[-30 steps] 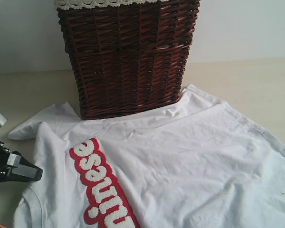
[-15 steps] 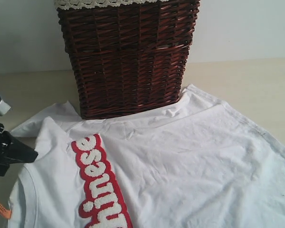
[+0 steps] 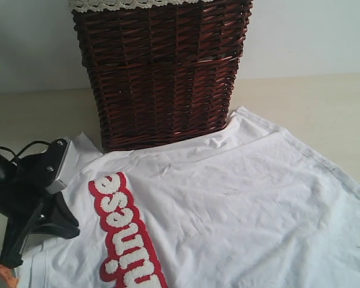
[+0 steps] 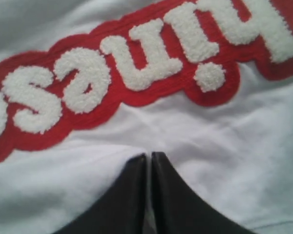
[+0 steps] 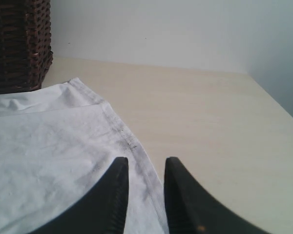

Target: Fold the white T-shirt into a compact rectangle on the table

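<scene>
The white T-shirt [image 3: 240, 198] lies spread over the table [image 3: 324, 102], its red patch band with fuzzy white letters [image 3: 123, 234] running toward the front edge. My left gripper [image 3: 72, 230] rests on the shirt's left side just beside the band [image 4: 136, 73]. Its jaws [image 4: 149, 157] are pressed together with a thin strip of white cloth between them and fabric bunched against one finger. The small orange tag [image 3: 6, 273] peeks out at the lower left. My right gripper [image 5: 146, 163] is open, its fingers straddling the shirt's stitched edge [image 5: 124, 136] above the table [image 5: 210, 122]; it is outside the exterior view.
A dark wicker basket [image 3: 162, 72] with cream lace trim stands at the back, touching the shirt's far edge, and also shows in the right wrist view as the basket [image 5: 19, 44]. A pale wall [image 3: 306, 36] runs behind it. The table's right edge [image 5: 278, 107] lies near.
My left gripper swung from the far left in over the shirt, toward the red band, and the left sleeve still lies out on the table, now partly hidden behind it.
</scene>
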`<state>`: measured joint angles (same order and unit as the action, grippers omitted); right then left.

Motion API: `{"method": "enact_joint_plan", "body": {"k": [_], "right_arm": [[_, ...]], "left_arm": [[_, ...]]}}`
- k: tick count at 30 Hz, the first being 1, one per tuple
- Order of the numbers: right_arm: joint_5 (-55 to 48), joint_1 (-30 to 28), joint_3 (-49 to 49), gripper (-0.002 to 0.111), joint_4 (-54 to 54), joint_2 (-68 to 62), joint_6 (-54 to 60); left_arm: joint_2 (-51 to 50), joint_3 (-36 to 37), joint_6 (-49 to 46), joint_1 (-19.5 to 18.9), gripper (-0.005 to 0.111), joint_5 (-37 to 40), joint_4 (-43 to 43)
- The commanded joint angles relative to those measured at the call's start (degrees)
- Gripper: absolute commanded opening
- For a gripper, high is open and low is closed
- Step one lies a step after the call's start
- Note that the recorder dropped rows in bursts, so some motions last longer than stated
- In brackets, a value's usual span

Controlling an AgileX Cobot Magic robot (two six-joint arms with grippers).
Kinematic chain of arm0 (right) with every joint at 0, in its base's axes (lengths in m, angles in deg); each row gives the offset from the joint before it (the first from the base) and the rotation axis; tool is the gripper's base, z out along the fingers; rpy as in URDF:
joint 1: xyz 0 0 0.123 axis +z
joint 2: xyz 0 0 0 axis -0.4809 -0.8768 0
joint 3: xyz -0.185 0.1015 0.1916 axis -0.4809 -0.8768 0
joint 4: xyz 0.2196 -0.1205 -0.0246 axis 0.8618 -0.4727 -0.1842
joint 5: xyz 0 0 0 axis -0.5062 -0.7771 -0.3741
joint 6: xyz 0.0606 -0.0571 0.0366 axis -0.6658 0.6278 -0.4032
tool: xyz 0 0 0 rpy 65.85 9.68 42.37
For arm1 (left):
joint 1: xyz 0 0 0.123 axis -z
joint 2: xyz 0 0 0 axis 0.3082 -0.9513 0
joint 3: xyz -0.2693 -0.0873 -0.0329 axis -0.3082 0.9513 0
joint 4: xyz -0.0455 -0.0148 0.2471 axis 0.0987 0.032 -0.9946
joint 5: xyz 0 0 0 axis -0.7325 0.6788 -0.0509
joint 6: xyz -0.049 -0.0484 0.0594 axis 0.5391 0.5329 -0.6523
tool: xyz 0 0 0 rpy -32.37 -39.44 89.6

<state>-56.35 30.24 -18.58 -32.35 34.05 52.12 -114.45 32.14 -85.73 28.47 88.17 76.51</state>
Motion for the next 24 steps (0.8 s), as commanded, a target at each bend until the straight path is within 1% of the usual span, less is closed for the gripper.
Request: {"method": "enact_joint_plan", "body": {"k": [1,4,6,10,12,14,17,21,24], "right_arm": [[0.4,-0.2,-0.3,0.028,-0.5,0.4,0.0],[0.4,-0.2,-0.3,0.028,-0.5,0.4,0.0],[0.4,-0.2,-0.3,0.028,-0.5,0.4,0.0],[0.4,-0.2,-0.3,0.028,-0.5,0.4,0.0],[0.4,-0.2,-0.3,0.028,-0.5,0.4,0.0],[0.4,-0.2,-0.3,0.028,-0.5,0.4,0.0],[0.4,-0.2,-0.3,0.028,-0.5,0.4,0.0],[0.4,-0.2,-0.3,0.028,-0.5,0.4,0.0],[0.4,-0.2,-0.3,0.028,-0.5,0.4,0.0]], "left_arm": [[-1.6,-0.3,0.3,3.2,0.031,-3.7,1.4],[-2.6,-0.3,1.4,3.4,0.055,-6.1,4.4],[-2.6,-0.3,4.2,3.4,0.062,-8.4,7.6],[-0.1,-0.3,12.6,2.5,0.062,-9.4,11.8],[2.2,-0.3,16.7,1.1,0.062,-9.4,13.4],[4.5,-0.3,18.7,-0.7,0.062,-9.4,15.1],[6.4,-0.3,19.2,-4.3,0.062,-9.4,16.8],[5.7,0.0,20.8,-9.4,0.062,-9.5,12.0],[5.3,2.1,21.1,-15.9,0.062,-10.2,11.7]]}}
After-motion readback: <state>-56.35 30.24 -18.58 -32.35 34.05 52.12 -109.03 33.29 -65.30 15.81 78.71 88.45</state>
